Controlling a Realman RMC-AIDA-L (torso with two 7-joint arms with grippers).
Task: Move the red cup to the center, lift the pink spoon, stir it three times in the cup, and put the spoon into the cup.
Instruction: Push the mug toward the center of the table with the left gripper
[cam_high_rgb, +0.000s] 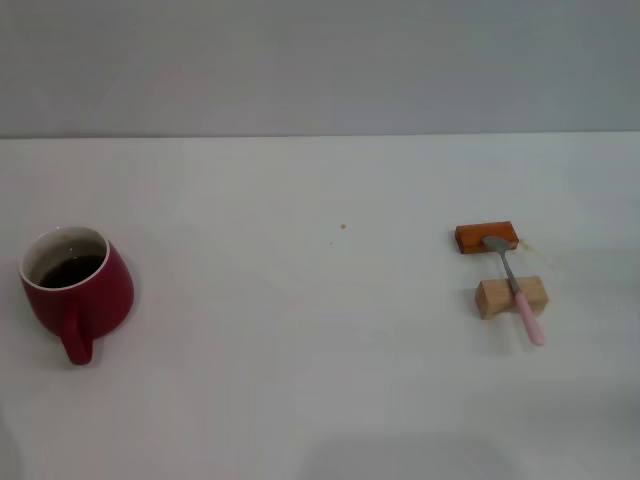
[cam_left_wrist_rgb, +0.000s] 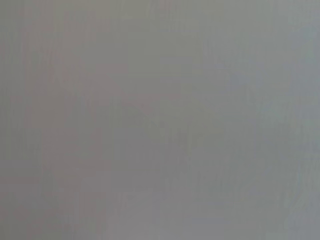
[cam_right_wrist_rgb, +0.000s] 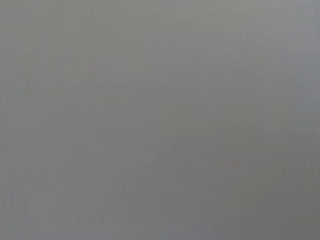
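The white tabletop (cam_high_rgb: 320, 380) fills the head view. The red cup (cam_high_rgb: 78, 288) stands at 9 o'clock, handle toward the robot, holding dark liquid; it is not yet at the center (cam_high_rgb: 320, 300). At 3 o'clock the pink spoon (cam_high_rgb: 518, 289) lies untouched, bowl on the orange-brown block (cam_high_rgb: 486, 238), handle across the light wooden block (cam_high_rgb: 511, 296). Judgement: no step is done; all four are left. Neither claw is in view, so released or clenched cannot be told. Both wrist views show only plain grey.
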